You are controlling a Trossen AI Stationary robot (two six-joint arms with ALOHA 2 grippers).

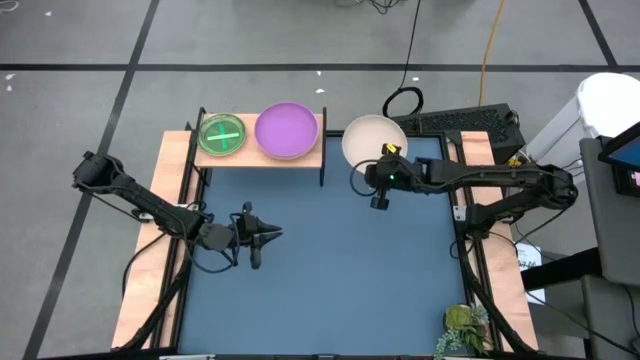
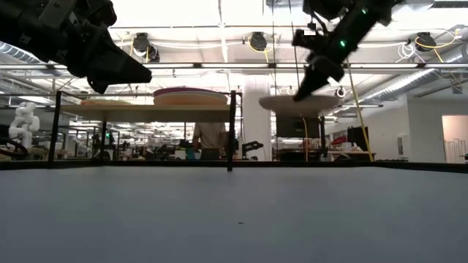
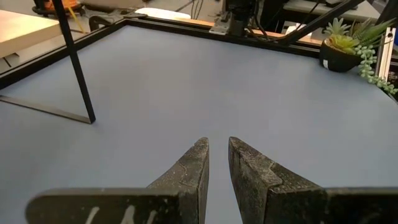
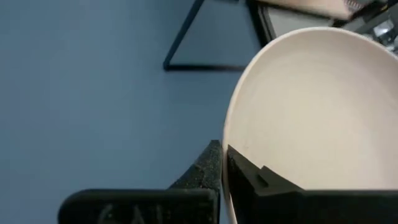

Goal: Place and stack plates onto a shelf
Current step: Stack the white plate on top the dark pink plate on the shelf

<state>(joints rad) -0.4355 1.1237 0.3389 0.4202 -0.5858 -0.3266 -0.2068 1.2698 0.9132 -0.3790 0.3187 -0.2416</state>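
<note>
right gripper (image 1: 381,183) pinching cream plate (image 1: 372,140) rim, aloft off shelf (image 1: 300,158) right end; next: carry onto purple plate (image 1: 286,129). left gripper (image 1: 262,236) near-closed, empty.

The right gripper (image 4: 222,163) has its 2 dark fingers (image 4: 202,168) closed on the rim of a cream plate (image 4: 311,112). One finger lies on the outer side of the rim and the other presses the inner face, with the rim's edge pinched between their tips. The plate spreads ahead of the fingers and off to one side, its smooth inner surface turned toward the camera. On the other side of the fingers lies the blue table top (image 4: 87,93), bare and flat. Farther ahead of the tips, a thin black shelf leg (image 4: 185,34) slants down to the table top and meets a black foot bar that runs along the surface just past the plate's rim.
</note>
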